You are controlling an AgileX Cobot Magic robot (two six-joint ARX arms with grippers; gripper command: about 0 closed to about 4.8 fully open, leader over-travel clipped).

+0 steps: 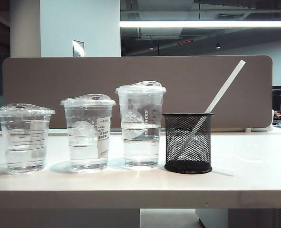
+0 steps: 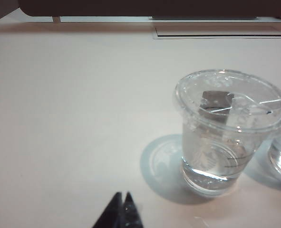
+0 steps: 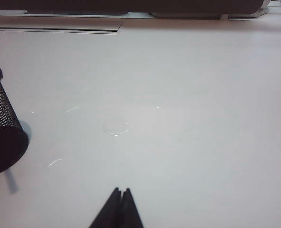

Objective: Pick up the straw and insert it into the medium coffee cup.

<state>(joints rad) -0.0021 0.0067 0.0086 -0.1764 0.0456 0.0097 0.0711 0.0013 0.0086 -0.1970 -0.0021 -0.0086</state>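
While straw [image 1: 219,95] leans in holder [image 1: 188,142] | left fingers [image 2: 121,202], right fingers [image 3: 121,194] pressed together, apart.

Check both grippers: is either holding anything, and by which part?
Nothing is held. The left gripper and right gripper are shut and empty; the straw stands in the mesh holder.

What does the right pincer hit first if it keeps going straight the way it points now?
Probably nothing but bare table. The right pincer, shut and empty, points across open tabletop; the mesh pen holder sits well off to one side of that line. The divider's foot lies far ahead, though depth is hard to judge.
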